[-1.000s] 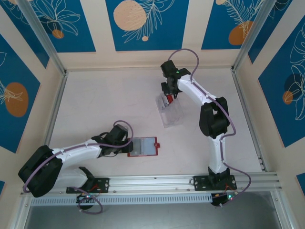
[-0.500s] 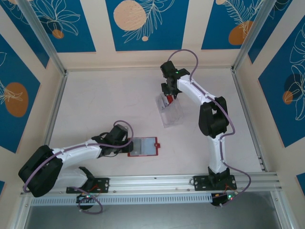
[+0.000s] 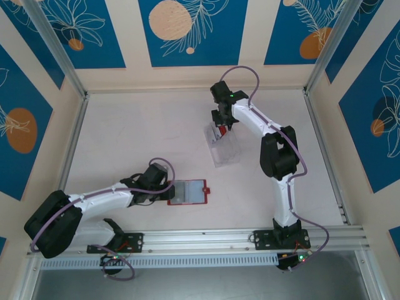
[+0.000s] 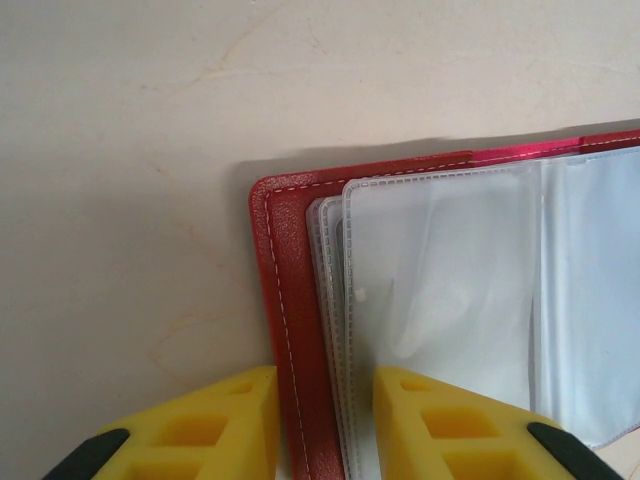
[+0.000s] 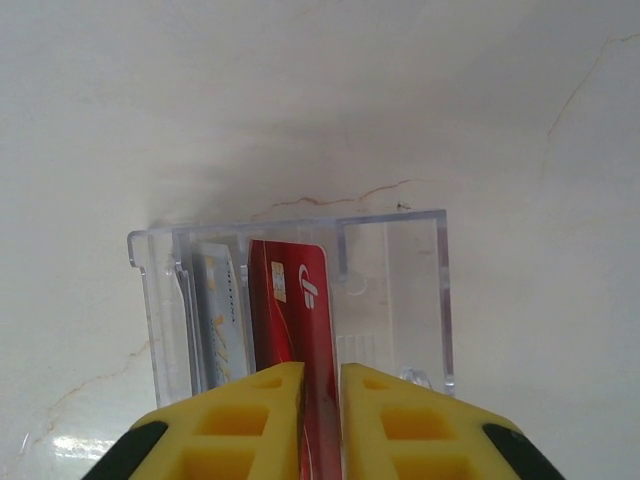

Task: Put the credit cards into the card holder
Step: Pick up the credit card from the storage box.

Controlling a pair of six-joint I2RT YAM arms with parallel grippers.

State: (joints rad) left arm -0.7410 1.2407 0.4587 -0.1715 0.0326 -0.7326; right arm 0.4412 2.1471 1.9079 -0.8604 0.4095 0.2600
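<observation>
Right fingers (image 5: 320, 420) closing on red card (image 5: 290, 300), white logo

A clear plastic tray (image 3: 223, 149) stands on the pale table (image 3: 137, 131), enclosed by blue floral walls (image 3: 187, 31).

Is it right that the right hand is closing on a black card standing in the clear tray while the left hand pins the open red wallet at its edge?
Not quite: the card is red, not black. The right wrist view shows the right hand closing on a red card standing in the clear tray. The rest holds: the left hand pins the open red wallet at its edge.
</observation>
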